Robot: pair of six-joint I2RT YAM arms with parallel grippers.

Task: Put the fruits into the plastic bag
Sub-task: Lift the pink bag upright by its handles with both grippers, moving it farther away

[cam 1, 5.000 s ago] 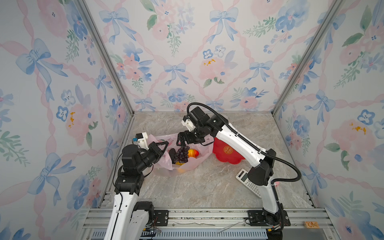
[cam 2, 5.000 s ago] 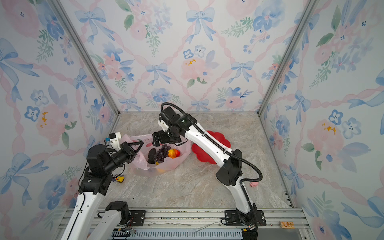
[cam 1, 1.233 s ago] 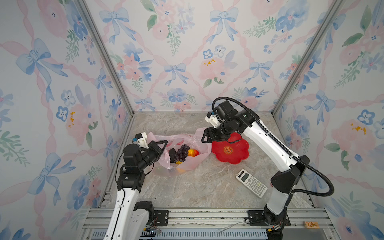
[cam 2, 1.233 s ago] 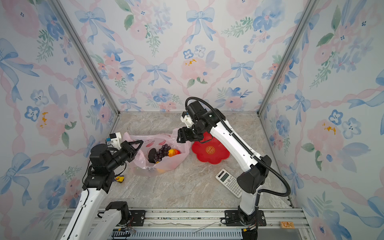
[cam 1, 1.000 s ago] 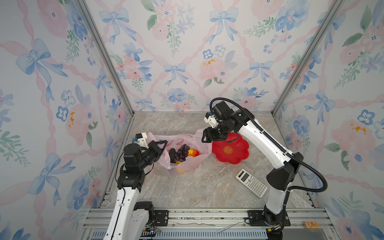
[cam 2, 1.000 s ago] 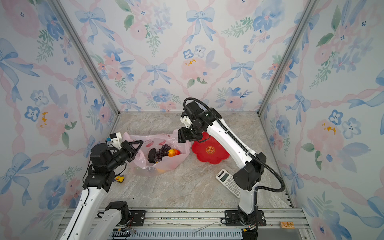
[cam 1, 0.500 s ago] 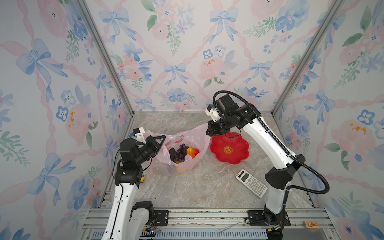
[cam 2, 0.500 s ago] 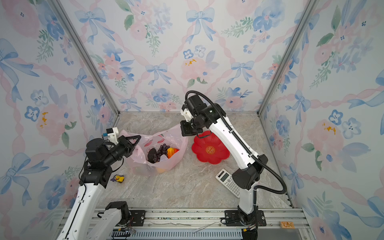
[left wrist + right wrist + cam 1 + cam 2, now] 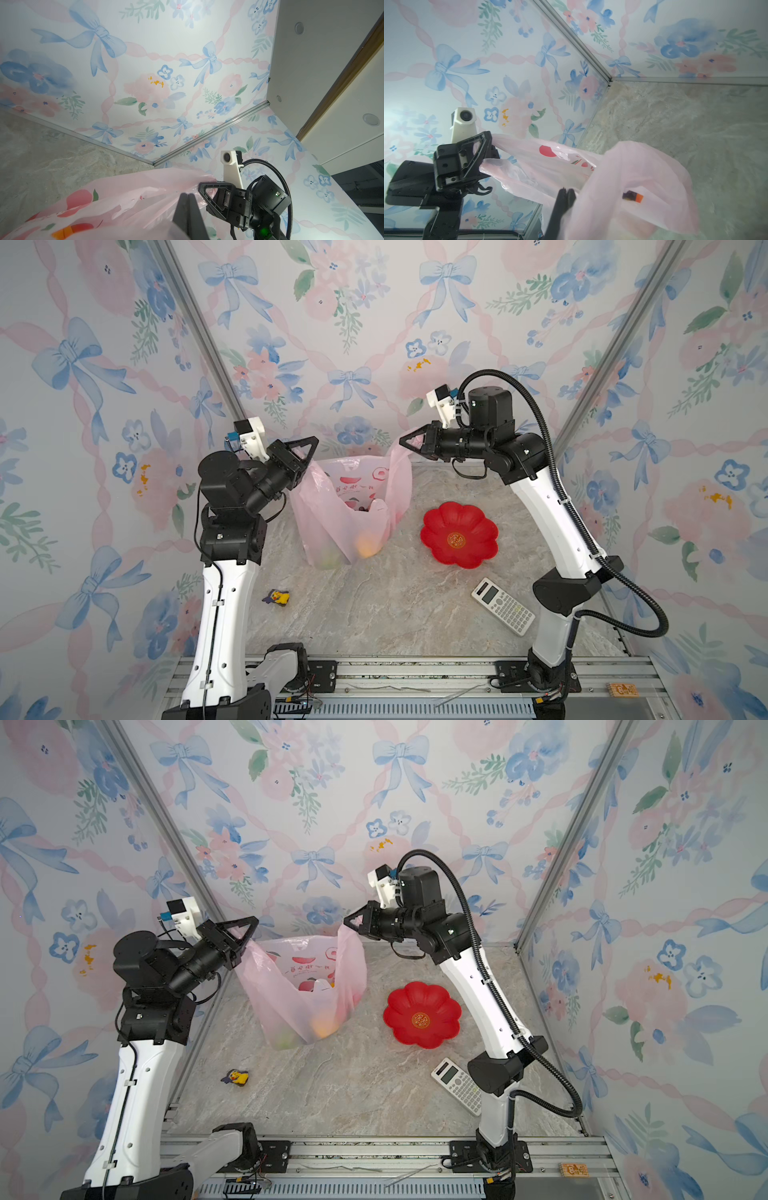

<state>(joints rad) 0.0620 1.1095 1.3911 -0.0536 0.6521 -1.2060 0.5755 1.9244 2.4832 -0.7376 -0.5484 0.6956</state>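
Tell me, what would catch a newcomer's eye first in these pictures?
A pale-pink plastic bag hangs stretched between the left gripper and the right gripper, each shut on one handle, at the back of the marble table. Fruits show as orange and green blurs through its bottom. Beside it, on the right gripper's side, lies a bright red flower-shaped plate.

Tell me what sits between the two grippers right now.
In a top view, only the plastic bag stretches there, its top edges pinched by the left gripper and right gripper.
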